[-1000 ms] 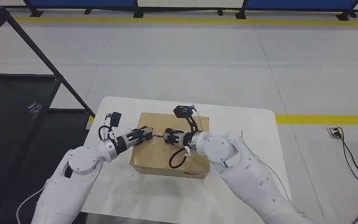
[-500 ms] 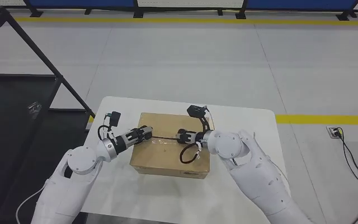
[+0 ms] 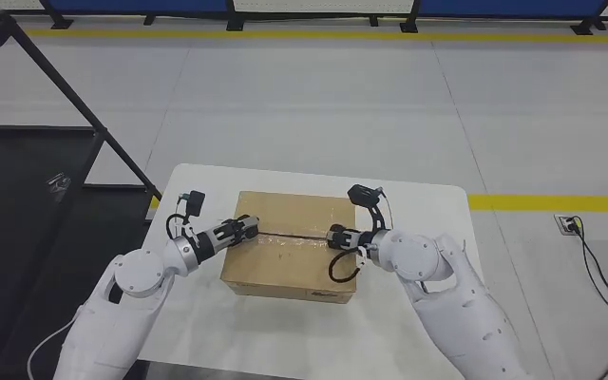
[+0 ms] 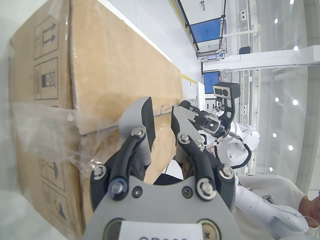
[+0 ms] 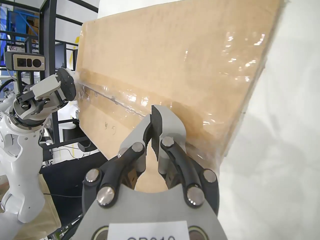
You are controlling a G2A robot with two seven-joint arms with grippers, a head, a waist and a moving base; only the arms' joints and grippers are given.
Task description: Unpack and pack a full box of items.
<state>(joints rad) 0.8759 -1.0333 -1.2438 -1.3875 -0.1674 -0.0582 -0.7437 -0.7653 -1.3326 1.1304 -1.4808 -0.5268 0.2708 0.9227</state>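
A closed cardboard box (image 3: pixel 285 266) lies on the white table (image 3: pixel 418 209), its top seam covered with clear tape (image 5: pixel 120 101). A dark line runs along the seam between the two grippers. My left gripper (image 3: pixel 249 228) sits at the left end of the box top, fingers open over the seam (image 4: pixel 161 111). Crumpled tape (image 4: pixel 45 131) hangs loose on that end of the box. My right gripper (image 3: pixel 334 237) is shut, its tips (image 5: pixel 153 116) down on the seam near the right end of the box. I see nothing between its fingers.
A black metal frame (image 3: pixel 57 95) stands left of the table. Bare table shows to the right of the box (image 3: pixel 427 285) and behind it. A yellow floor line (image 3: pixel 532 201) runs off to the right.
My right gripper has slid along the seam from the middle of the box toward its right end, and the dark line has lengthened behind it. The left gripper has stayed put.
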